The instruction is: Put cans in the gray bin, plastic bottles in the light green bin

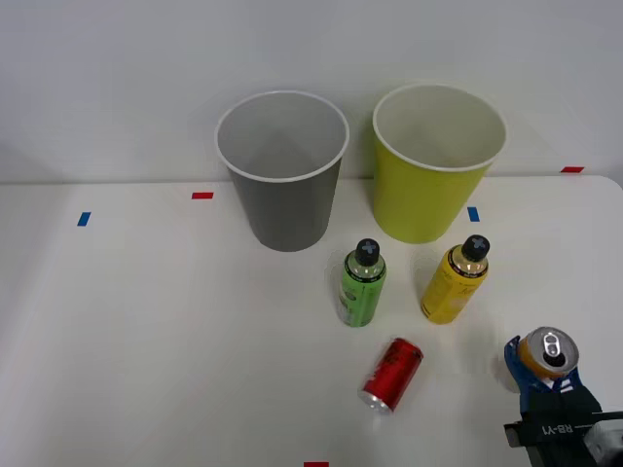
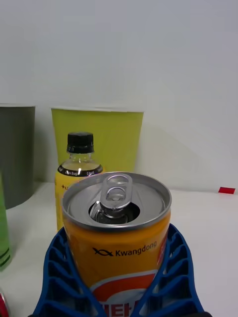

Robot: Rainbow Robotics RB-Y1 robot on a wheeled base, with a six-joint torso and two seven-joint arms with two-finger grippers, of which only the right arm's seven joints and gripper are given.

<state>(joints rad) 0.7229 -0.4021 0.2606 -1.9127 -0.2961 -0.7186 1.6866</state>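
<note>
My right gripper (image 1: pixel 546 368) is shut on the upright orange-gold can (image 1: pixel 548 352) at the table's front right. In the wrist view the blue ribbed fingers (image 2: pixel 62 267) hug both sides of that can (image 2: pixel 118 237). The red can (image 1: pixel 392 375) lies on its side left of it. The green bottle (image 1: pixel 362 285) and the yellow bottle (image 1: pixel 455 280) stand upright behind. The gray bin (image 1: pixel 287 209) and the light green bin (image 1: pixel 423 204) stand side by side at the back. From the wrist, the yellow bottle (image 2: pixel 79 163) is in front of the light green bin (image 2: pixel 114 138).
Small tape marks lie on the white table: red (image 1: pixel 202 196), blue (image 1: pixel 84 219), blue (image 1: pixel 473 214), red (image 1: pixel 571 169), red (image 1: pixel 315 464). The table's corner curves at the back right. A plain wall rises behind the bins.
</note>
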